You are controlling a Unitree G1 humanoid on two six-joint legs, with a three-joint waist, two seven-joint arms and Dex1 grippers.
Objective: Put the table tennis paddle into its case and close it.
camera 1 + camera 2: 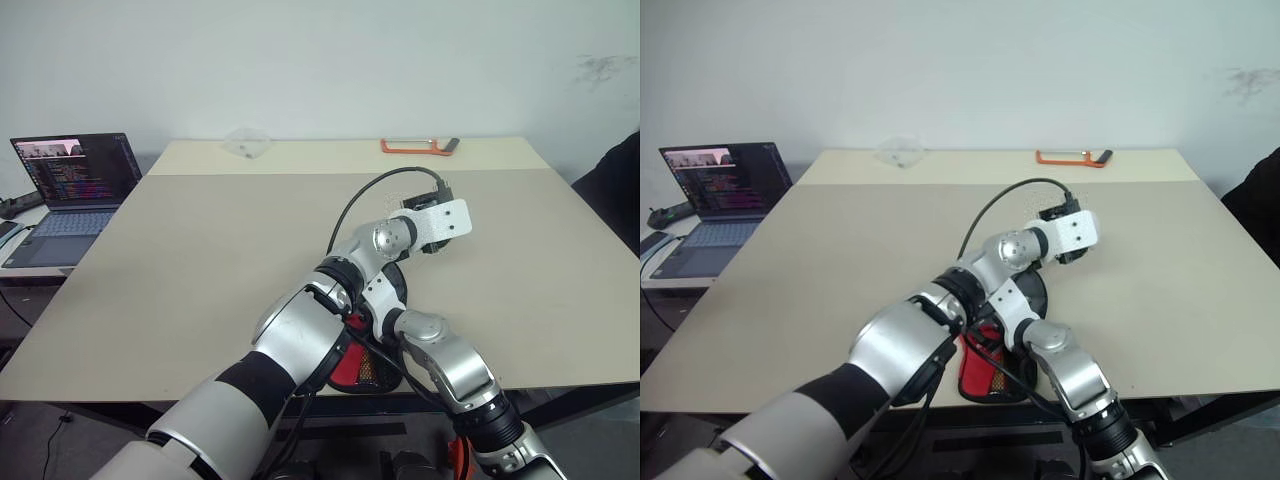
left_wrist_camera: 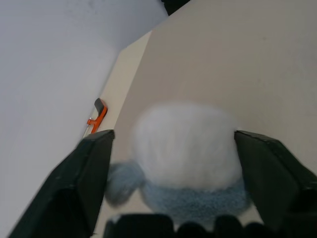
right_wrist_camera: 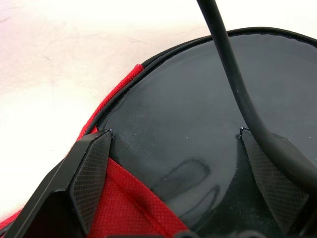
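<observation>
The case (image 1: 985,375) lies at the table's front edge, its red fabric and mesh showing under my crossed arms. In the right wrist view the table tennis paddle case's black face (image 3: 198,109) lies beside the case's red fabric (image 3: 129,208), inside the case's black rim. My right gripper (image 3: 174,132) hovers open just above that face, one finger on each side. A black cable crosses this view. My left gripper (image 1: 443,218) reaches over to the right, above bare table beyond the case. It stands open (image 2: 173,134), with a blurred white and grey shape close between its fingers.
An open laptop (image 1: 75,185) sits on a side table to the left. An orange-handled tool (image 1: 418,146) and a clear plastic piece (image 1: 247,143) lie at the beige table's (image 1: 200,260) far edge. Something dark stands past the right edge (image 1: 615,190).
</observation>
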